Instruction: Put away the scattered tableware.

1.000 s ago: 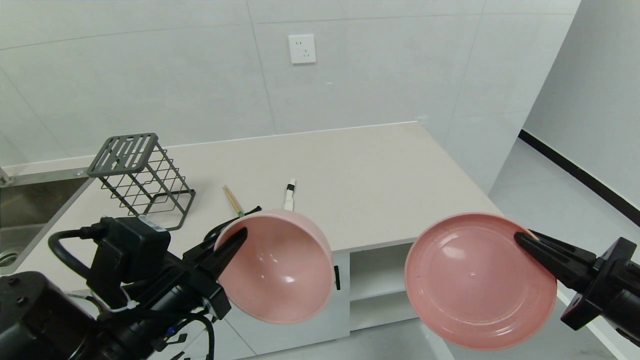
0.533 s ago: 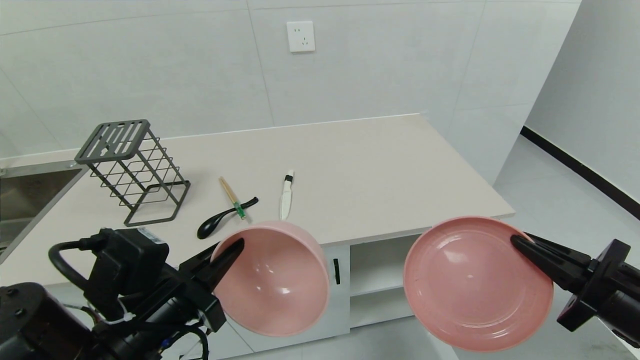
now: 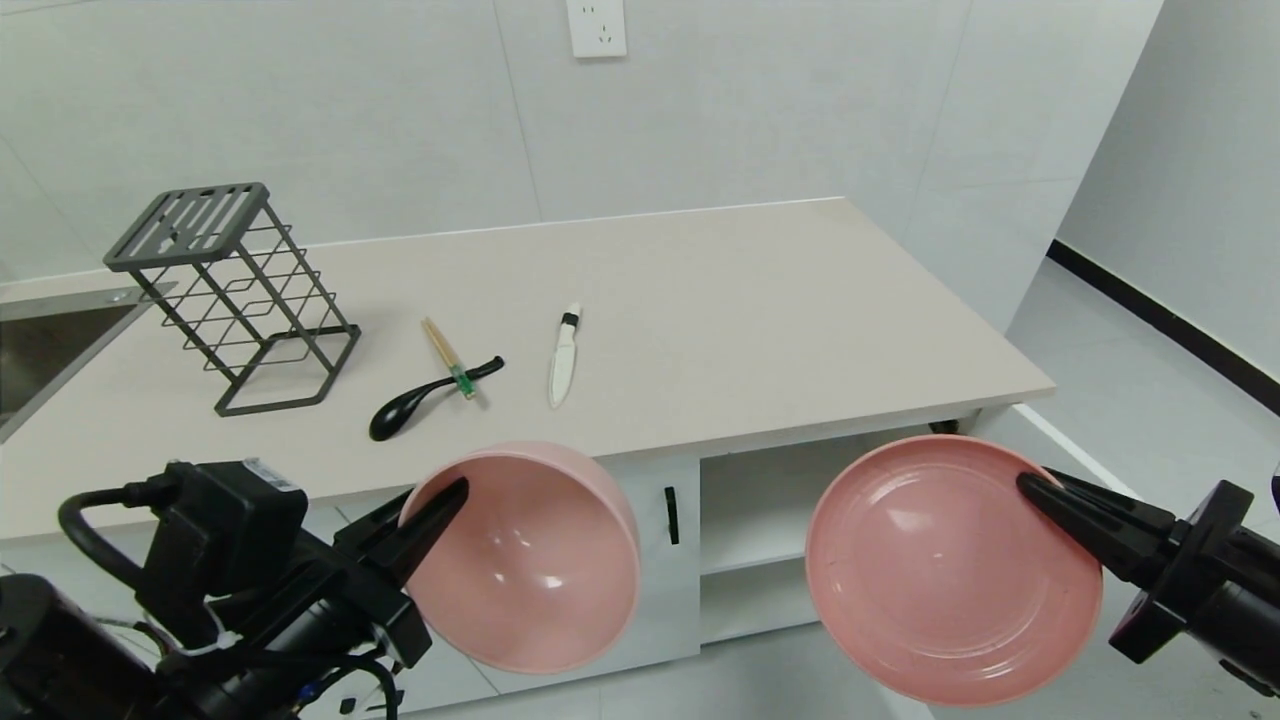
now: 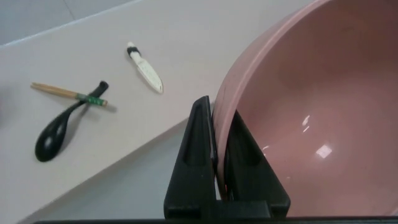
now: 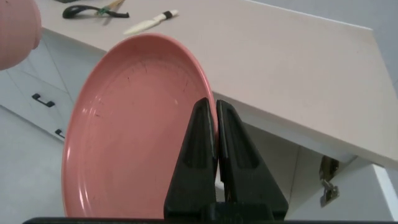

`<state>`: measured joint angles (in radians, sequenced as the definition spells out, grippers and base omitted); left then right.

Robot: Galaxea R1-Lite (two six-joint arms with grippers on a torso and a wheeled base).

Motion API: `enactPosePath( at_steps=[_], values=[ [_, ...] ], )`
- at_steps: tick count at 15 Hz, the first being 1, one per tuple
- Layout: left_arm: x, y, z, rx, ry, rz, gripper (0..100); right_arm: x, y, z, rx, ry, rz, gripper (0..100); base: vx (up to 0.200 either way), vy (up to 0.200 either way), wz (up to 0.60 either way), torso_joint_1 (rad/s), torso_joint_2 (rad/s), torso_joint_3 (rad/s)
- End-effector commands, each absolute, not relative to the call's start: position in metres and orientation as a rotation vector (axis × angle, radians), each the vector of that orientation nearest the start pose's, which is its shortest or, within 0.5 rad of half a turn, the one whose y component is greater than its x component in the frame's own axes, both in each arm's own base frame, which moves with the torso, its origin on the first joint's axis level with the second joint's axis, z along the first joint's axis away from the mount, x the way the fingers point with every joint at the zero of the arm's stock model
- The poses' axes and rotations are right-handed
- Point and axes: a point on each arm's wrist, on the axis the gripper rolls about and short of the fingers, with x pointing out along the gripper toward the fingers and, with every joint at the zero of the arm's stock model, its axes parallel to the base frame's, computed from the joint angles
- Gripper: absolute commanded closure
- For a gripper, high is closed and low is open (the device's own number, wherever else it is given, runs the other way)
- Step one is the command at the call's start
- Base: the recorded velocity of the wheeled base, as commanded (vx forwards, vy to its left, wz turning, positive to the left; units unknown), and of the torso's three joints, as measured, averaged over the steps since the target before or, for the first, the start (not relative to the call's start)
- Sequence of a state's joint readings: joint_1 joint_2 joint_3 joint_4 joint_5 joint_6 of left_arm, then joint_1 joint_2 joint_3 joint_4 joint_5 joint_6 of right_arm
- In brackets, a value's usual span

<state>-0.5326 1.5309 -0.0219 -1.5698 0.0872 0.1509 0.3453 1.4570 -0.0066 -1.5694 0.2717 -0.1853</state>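
My left gripper (image 3: 440, 500) is shut on the rim of a pink bowl (image 3: 535, 565), held tilted in the air in front of the counter; the same bowl (image 4: 311, 118) and gripper (image 4: 217, 118) show in the left wrist view. My right gripper (image 3: 1035, 492) is shut on the rim of a pink plate (image 3: 930, 575), held on edge off the counter's right front; the plate (image 5: 130, 130) is clamped between its fingers (image 5: 202, 134). On the counter (image 3: 760, 310) lie a black spoon (image 3: 420, 395), wooden chopsticks (image 3: 445, 355) and a white knife (image 3: 563, 355).
A black wire rack (image 3: 235, 290) stands at the counter's left, beside a steel sink (image 3: 40, 345). Below the counter are a white cabinet door (image 3: 660, 560) and an open shelf (image 3: 750, 530). A wall outlet (image 3: 596, 27) is behind; open floor lies to the right.
The whole head view has shifted: the counter now sits higher and nearer, showing more of its front and the cabinet. Both arms hold the bowl and plate as before.
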Motion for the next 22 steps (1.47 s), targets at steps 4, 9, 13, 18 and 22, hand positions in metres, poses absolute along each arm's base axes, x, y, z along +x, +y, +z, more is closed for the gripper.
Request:
enactPosePath(
  at_steps=[4, 9, 13, 18, 22],
  values=[
    [0.1530, -0.0876, 0.1363, 0.129, -0.092, -0.438, 100, 0.1536, 0.0616, 0.1422, -0.176, -0.157, 0.605, 100, 0.000, 0.000, 0.00, -0.277, 0.53, 0.265],
    [0.1533, -0.0874, 0.1355, 0.129, -0.087, -0.437, 100, 0.1542, 0.0619, 0.1414, -0.176, -0.152, 0.607, 100, 0.000, 0.000, 0.00, -0.264, 0.51, 0.244],
    [0.1535, -0.0875, 0.1352, 0.123, -0.084, -0.437, 100, 0.1539, 0.0620, 0.1417, -0.176, -0.154, 0.608, 100, 0.000, 0.000, 0.00, -0.254, 0.49, 0.230],
    [0.1518, -0.0868, 0.1357, 0.074, -0.077, -0.440, 100, 0.1542, 0.0619, 0.1414, -0.176, -0.152, 0.607, 100, 0.000, 0.000, 0.00, -0.256, 0.45, 0.204],
    [0.1494, -0.0851, 0.1334, 0.078, -0.065, -0.439, 100, 0.1544, 0.0619, 0.1412, -0.176, -0.150, 0.606, 100, 0.000, 0.000, 0.00, -0.256, 0.35, 0.128]
  ],
)
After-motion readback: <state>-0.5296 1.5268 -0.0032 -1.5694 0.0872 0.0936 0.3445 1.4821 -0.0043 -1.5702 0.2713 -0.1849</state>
